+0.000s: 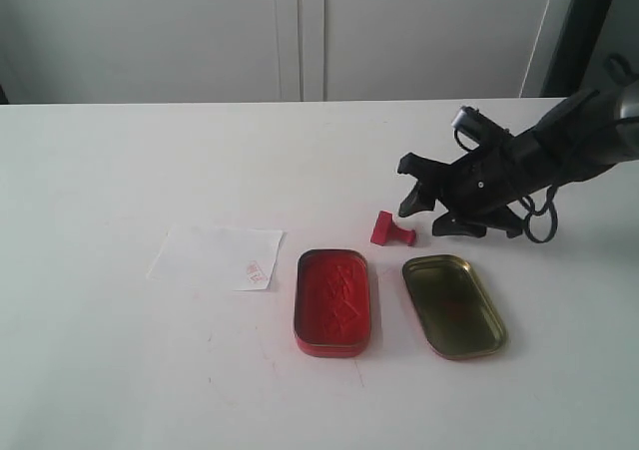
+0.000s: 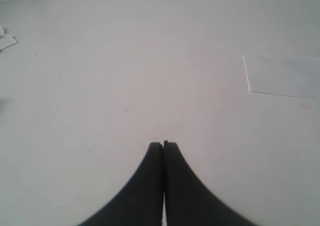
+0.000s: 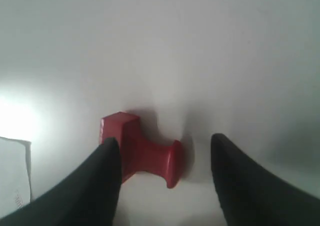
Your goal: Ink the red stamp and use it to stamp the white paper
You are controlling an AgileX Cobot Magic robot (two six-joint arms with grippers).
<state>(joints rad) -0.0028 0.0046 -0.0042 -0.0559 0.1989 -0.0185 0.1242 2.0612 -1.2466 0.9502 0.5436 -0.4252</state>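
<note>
The red stamp point(image 1: 392, 230) lies on its side on the white table, its knob toward the right. My right gripper point(image 1: 427, 211) hovers just to its right, open; in the right wrist view the red stamp point(image 3: 142, 152) lies between the spread fingers, untouched as far as I can see. The white paper point(image 1: 217, 256) lies left of the tins and bears a faint red imprint near its right corner. The paper point(image 2: 285, 76) shows in the left wrist view, far from my left gripper point(image 2: 163, 144), which is shut on nothing. That arm is out of the exterior view.
A red-filled ink tin point(image 1: 332, 301) sits open in front of the stamp, with its gold lid point(image 1: 452, 305) lying to its right. Behind the table is a white cabinet wall point(image 1: 300, 31).
</note>
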